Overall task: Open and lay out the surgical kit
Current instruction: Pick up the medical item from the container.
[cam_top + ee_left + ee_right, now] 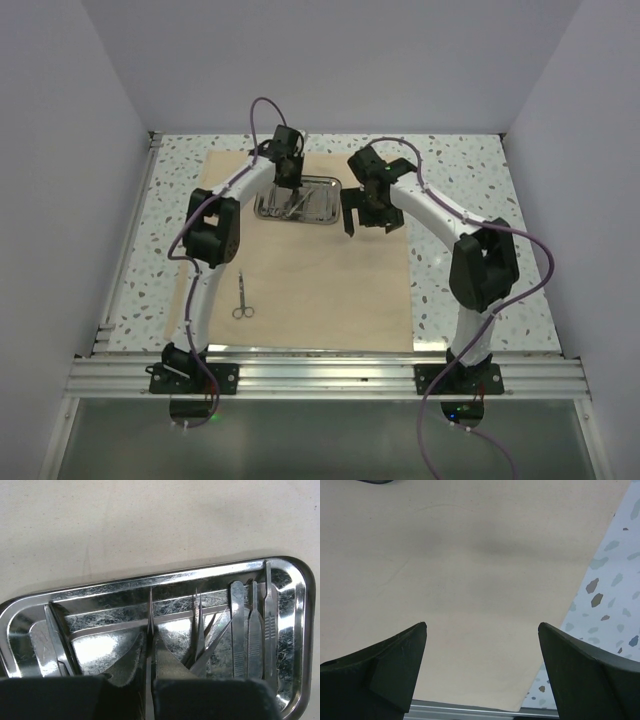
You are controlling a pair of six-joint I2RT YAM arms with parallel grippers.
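The beige cloth wrap [320, 290] lies spread flat on the table. The steel tray [330, 200] sits at its far middle. My left gripper [288, 185] hangs over the tray [300, 605], shut on a thin pointed metal tool [150, 610] that stands up between its fingers. Tweezers [199, 625] and scalpel-like handles [255, 630] lie in the tray's right part. A pair of scissors [242, 300] lies on the cloth at the near left. My right gripper [362, 222] is open and empty above the cloth [470, 555], just right of the tray.
The speckled tabletop [470, 170] shows around the cloth, also at the right of the right wrist view [620, 580]. An aluminium rail [320, 375] runs along the near edge. White walls enclose the left, right and back.
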